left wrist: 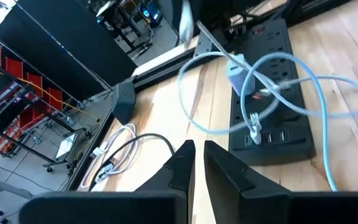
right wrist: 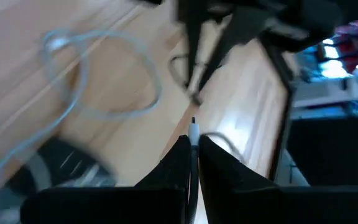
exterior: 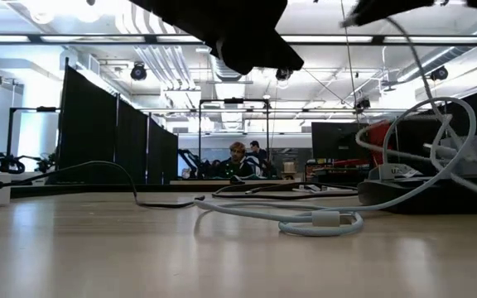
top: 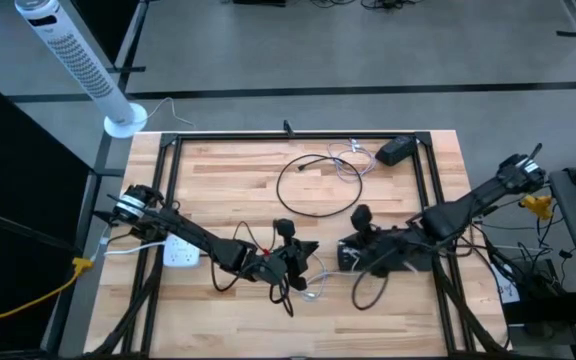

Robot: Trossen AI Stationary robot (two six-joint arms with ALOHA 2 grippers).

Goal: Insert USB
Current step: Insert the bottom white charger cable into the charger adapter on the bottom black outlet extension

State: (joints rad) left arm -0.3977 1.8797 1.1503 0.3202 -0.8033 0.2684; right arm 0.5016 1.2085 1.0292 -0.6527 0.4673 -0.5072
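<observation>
White USB cable [left wrist: 272, 81] loops over black power strip [left wrist: 272, 118]; right tool [right wrist: 192, 144] pinches its thin tip.

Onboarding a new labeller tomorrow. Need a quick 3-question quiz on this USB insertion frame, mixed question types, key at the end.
1. True or false: the pale cable lies looped over the black power strip in the left wrist view.
2. What does the right gripper hold between its fingers?
A. a thin cable end
B. a white adapter
C. nothing
3. Fill in: in the high view, the black cable coiled in a ring lies toward the table's ____ edge, beyond both grippers.

Key
1. True.
2. A; the fingers are shut on it.
3. Far. The left gripper is nearly closed, with a narrow gap and nothing visibly held.
</observation>
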